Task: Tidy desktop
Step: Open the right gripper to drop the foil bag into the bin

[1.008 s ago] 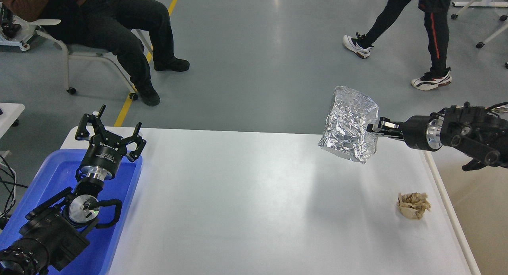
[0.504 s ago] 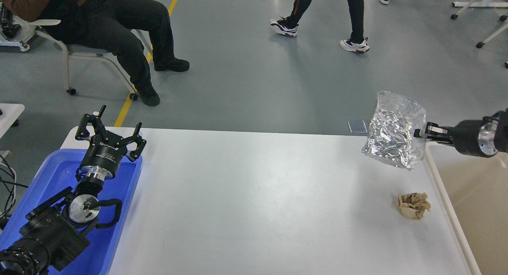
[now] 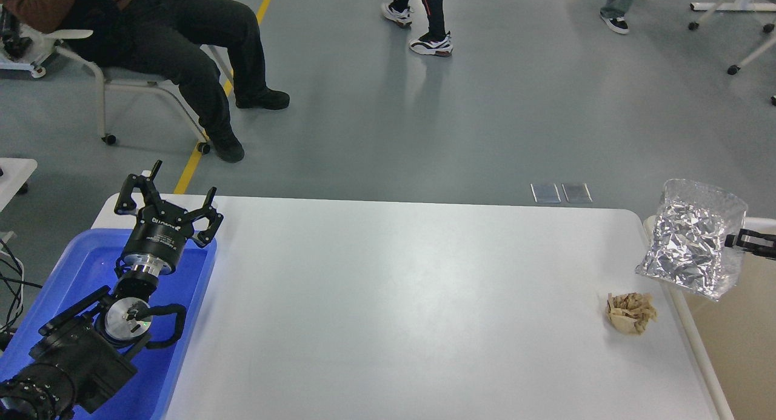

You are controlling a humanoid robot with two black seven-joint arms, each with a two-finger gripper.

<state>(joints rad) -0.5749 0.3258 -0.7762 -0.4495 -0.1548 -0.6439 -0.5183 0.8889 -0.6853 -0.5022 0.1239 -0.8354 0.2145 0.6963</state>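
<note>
The white desktop (image 3: 394, 311) fills the middle of the head view. A crumpled brown paper ball (image 3: 631, 313) lies on it near the right edge. My right gripper (image 3: 735, 240) comes in at the far right, shut on a shiny silver foil bag (image 3: 694, 238), and holds it in the air over the rim of the cream-white bin (image 3: 691, 341). My left gripper (image 3: 167, 203) is open and empty, pointing up above the far end of the blue tray (image 3: 73, 280).
The blue tray sits on the desktop's left side under my left arm. The cream-white bin stands beside the desktop's right edge. A seated person (image 3: 170, 44) is at the back left, and other people walk on the floor behind.
My right gripper has carried the foil bag rightward and slightly down, from above the desktop to over the bin's rim. The left arm has not moved. The people behind have moved.
</note>
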